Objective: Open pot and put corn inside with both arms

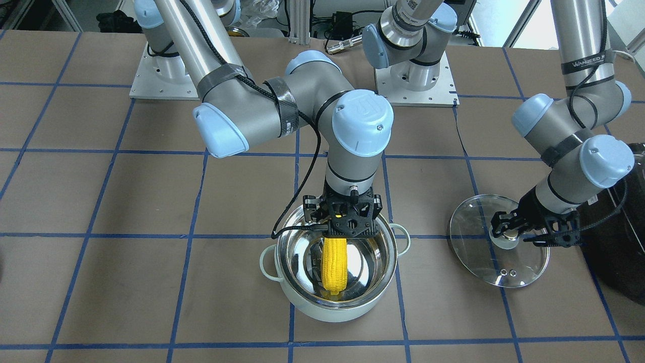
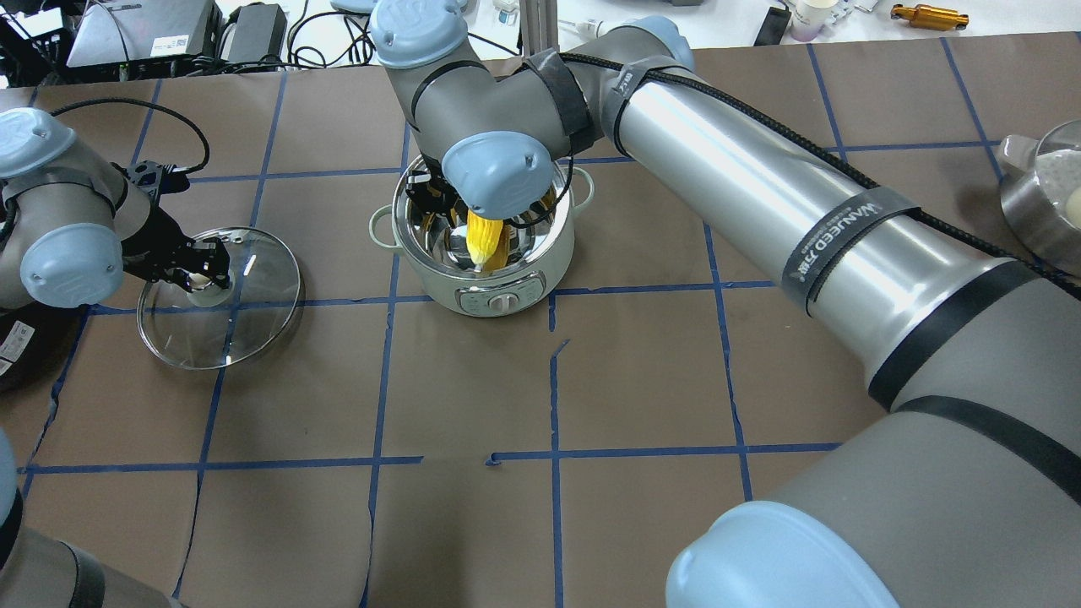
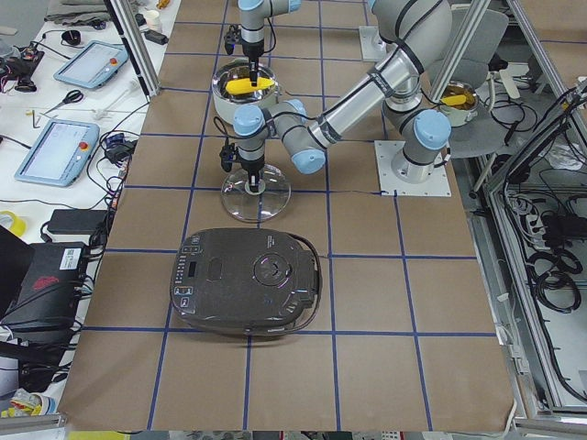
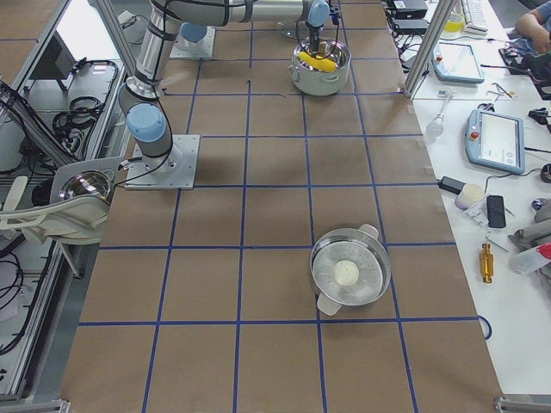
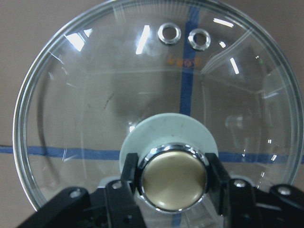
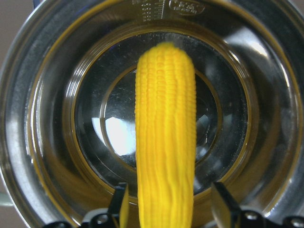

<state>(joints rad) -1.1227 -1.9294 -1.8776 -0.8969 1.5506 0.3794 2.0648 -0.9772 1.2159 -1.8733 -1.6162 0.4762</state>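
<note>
The pale mint-green pot (image 1: 302, 302) stands open at mid-table, also in the overhead view (image 2: 439, 283). The yellow corn (image 1: 334, 269) leans inside it, thick end down on the steel bottom (image 6: 166, 142). My right gripper (image 1: 347, 229) hangs over the pot's rim; its fingers (image 6: 221, 204) flank the corn's thinner end with small gaps, so it is open. The glass lid (image 1: 484, 222) lies flat on the table to the robot's left of the pot. My left gripper (image 5: 172, 166) is shut on the lid's brass knob (image 5: 173, 178).
A large black appliance (image 3: 248, 280) sits just beyond the lid on the robot's left. A steel pan with a white ball (image 4: 349, 271) stands far to the robot's right. The arm base plates (image 1: 413, 83) are at the table's back.
</note>
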